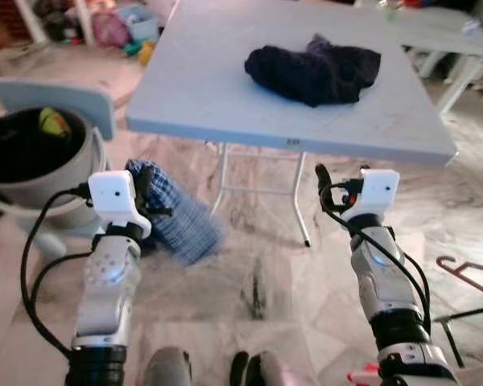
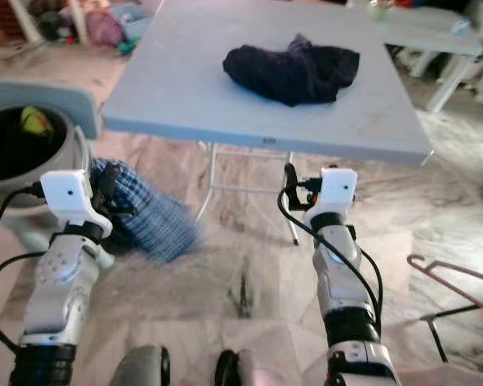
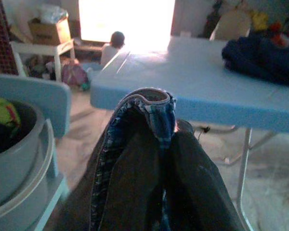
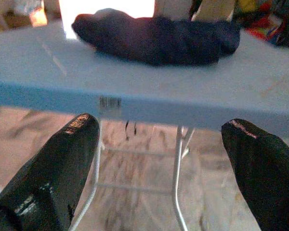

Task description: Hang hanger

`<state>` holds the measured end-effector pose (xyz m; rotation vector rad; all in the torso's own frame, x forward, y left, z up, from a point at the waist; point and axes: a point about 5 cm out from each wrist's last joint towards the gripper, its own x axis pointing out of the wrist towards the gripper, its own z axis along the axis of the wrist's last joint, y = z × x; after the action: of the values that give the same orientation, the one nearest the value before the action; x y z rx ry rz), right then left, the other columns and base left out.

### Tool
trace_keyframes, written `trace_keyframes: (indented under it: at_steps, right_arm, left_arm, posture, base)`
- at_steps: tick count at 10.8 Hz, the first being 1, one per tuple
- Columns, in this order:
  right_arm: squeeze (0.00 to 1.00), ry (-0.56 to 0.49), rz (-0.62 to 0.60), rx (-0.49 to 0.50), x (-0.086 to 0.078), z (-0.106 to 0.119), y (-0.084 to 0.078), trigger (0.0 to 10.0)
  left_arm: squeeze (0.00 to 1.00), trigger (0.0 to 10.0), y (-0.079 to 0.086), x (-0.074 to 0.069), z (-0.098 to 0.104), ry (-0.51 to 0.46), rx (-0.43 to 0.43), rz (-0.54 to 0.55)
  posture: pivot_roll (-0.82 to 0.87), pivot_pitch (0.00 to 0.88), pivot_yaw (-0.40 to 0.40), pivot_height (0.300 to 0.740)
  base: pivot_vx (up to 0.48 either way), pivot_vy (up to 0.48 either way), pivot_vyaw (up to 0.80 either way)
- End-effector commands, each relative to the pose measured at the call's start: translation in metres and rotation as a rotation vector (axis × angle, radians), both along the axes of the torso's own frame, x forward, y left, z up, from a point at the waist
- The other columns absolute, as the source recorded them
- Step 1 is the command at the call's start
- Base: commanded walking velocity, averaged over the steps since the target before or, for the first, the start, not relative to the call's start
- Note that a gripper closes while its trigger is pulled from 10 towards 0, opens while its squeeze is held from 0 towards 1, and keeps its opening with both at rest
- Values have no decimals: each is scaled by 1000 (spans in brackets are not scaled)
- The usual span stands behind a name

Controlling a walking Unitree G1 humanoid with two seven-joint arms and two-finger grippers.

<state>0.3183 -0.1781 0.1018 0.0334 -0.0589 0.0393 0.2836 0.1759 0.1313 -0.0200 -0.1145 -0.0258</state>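
left gripper (image 1: 149, 193): raised forearm, fingers clamped on blue plaid cloth (image 1: 181, 217) hanging beside bucket (image 1: 32, 173)
right gripper (image 4: 159, 159): raised, fingers spread apart, held before table (image 1: 209, 88) edge
hanger (image 1: 467, 275): lying on floor, right of right arm
dark garment (image 1: 314, 68): heaped on table

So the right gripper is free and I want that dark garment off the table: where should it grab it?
Probably the raised ridge of the dark garment, from the near table edge facing the open right gripper. The bunched folds stand up there, so fingers can pinch cloth.
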Motion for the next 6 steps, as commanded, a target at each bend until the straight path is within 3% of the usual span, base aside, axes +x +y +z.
trace_keyframes:
  at_steps: [1, 3, 4, 6]
  right_arm:
    - [0, 24, 37, -19, -2, -2, 3, 10000]
    - [0, 7, 76, 0, -5, 0, 5, 10000]
    - [0, 9, 75, 42, -4, 1, 6, 10000]
    - [0, 4, 75, 8, -4, 3, 4, 10000]
  left_arm:
    - [0, 10000, 3, 4, 3, -2, 7, -20]
    - [0, 10000, 6, 6, 5, -17, 11, -48]
    - [0, 10000, 6, 6, 5, -18, 17, -52]
    - [0, 10000, 7, 9, 7, -26, 9, -63]
  posture:
    - [69, 147, -89, 740]
    - [68, 139, -91, 740]
    - [68, 138, -92, 740]
    - [66, 136, -94, 740]
  base:
    - [0, 0, 0]
    - [0, 444, 0]
    - [0, 472, -800]
    - [0, 469, -800]
